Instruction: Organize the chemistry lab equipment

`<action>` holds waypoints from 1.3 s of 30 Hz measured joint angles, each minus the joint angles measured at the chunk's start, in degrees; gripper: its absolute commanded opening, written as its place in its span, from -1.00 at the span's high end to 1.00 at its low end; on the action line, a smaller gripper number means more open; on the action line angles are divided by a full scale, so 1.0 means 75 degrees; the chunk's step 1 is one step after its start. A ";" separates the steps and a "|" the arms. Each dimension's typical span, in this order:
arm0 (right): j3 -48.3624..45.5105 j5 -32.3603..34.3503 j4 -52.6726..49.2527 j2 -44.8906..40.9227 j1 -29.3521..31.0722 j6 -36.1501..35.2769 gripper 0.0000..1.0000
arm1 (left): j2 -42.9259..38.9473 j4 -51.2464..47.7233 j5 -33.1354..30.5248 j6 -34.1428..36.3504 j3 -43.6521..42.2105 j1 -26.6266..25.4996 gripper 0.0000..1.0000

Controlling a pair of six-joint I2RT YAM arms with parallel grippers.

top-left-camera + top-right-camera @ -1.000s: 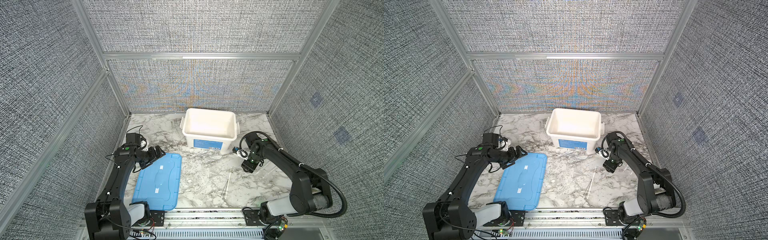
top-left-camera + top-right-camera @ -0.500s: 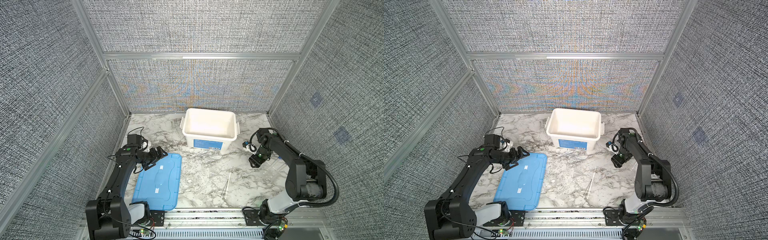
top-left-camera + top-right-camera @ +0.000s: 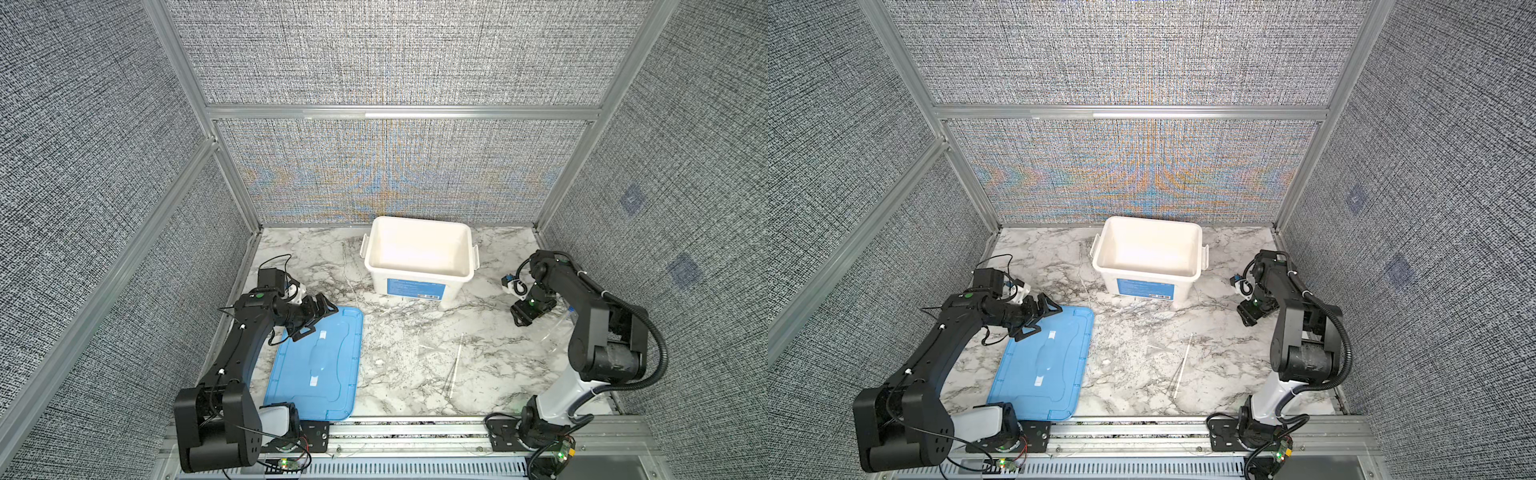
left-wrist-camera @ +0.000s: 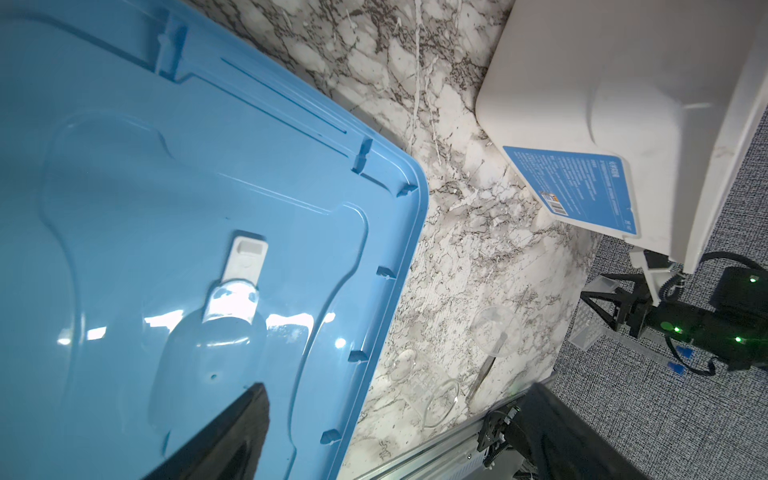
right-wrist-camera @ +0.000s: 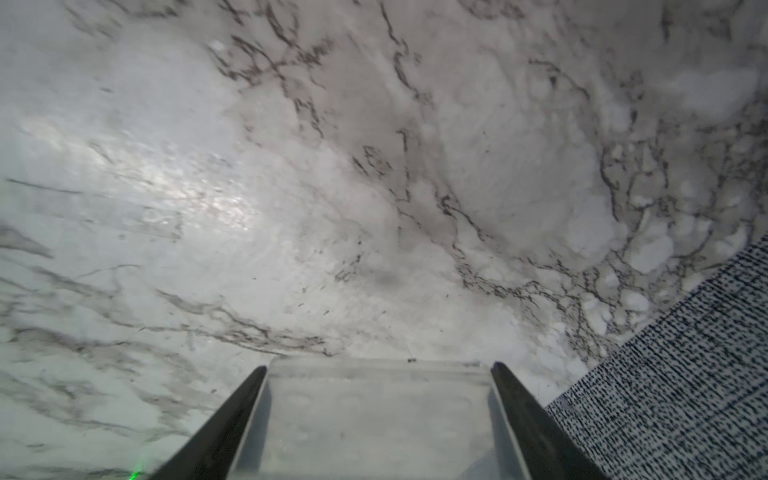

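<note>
Our right gripper [image 5: 379, 368] has both black fingers [image 5: 220, 432] pressed against the sides of a clear rectangular piece [image 5: 374, 419], so it is grasping that piece. Just beyond it the marble table [image 5: 291, 187] is close and blurred, and we cannot tell whether the piece touches it. In both top views this gripper points down, low over the table, to the right of the white tub [image 3: 370, 249] and near the right wall.

Our left gripper [image 3: 318, 320] is released, its jaws spread wide with nothing between them. Both of its fingers [image 4: 232, 436] show in the left wrist view. It hovers over the far end of the blue lid [image 3: 332, 374], which lies flat at the front left of the table with its white handle [image 4: 245, 257] facing up.

The other equipment lies loose on the table, outside the tub. A thin clear rod [image 3: 457, 365] sits front of centre, between the lid and the right arm. Round clear pieces [image 4: 494, 332] lie just beside the lid's edge. 2 small blue caps [image 4: 683, 353] show by the right arm, but their tubes are too faint for us to trace.
</note>
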 measured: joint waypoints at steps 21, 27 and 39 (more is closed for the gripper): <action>-0.1174 -0.0227 0.1195 -0.0504 -0.1134 0.0449 -0.29 | -0.0058 0.0035 0.0003 -0.0003 -0.0085 0.0000 -0.93; -0.1317 -0.0370 0.1241 -0.0341 -0.1244 0.0597 -0.29 | -0.0090 0.0052 0.0003 -0.0006 -0.0085 -0.0003 -0.93; -0.1431 -0.0367 0.1419 -0.0443 -0.1649 0.0892 -0.46 | -0.0213 0.0047 -0.0026 -0.0006 -0.0128 -0.0009 -0.93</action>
